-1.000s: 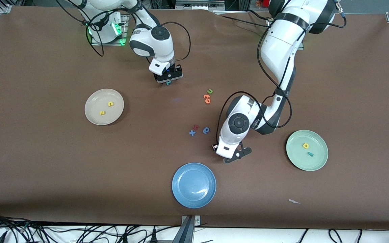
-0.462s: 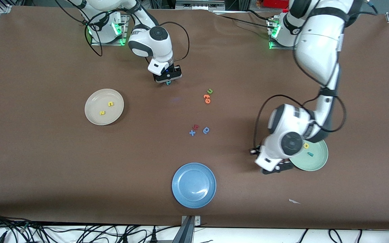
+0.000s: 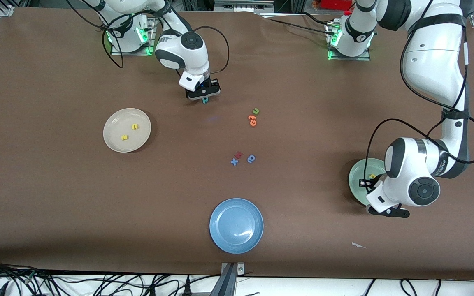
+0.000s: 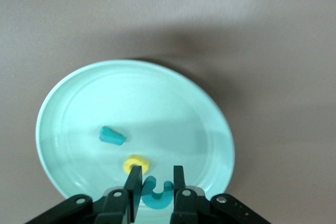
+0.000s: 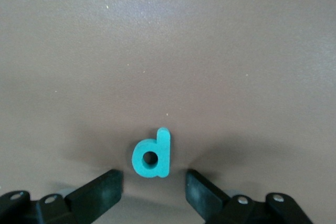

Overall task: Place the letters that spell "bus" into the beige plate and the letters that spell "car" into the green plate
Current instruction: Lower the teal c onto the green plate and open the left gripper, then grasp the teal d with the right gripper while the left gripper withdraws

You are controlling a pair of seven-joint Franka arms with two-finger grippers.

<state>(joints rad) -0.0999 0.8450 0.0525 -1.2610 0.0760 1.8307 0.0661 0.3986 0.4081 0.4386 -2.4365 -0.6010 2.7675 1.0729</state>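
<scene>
Left gripper (image 4: 154, 179) over glossy mint green plate (image 4: 79, 103), fingers pinching curved teal foam c (image 4: 156, 192). Right gripper (image 5: 154, 184) low on the table, fingers apart, flanking matte teal foam d (image 5: 151, 154).

The only readable signs are the foam letters themselves. On the table (image 3: 56, 197), near its middle, lie a green u (image 3: 256, 111) and, touching it on the side nearer the front camera, two orange letters (image 3: 252, 120), one an e. Nearer still lie a blue x (image 3: 234, 162) and a blue round letter (image 3: 251, 158). Closer to the right arm's base, a teal letter (image 5: 151, 156) reads as d. A teal c (image 4: 156, 192) is over the green plate (image 4: 63, 103).
</scene>
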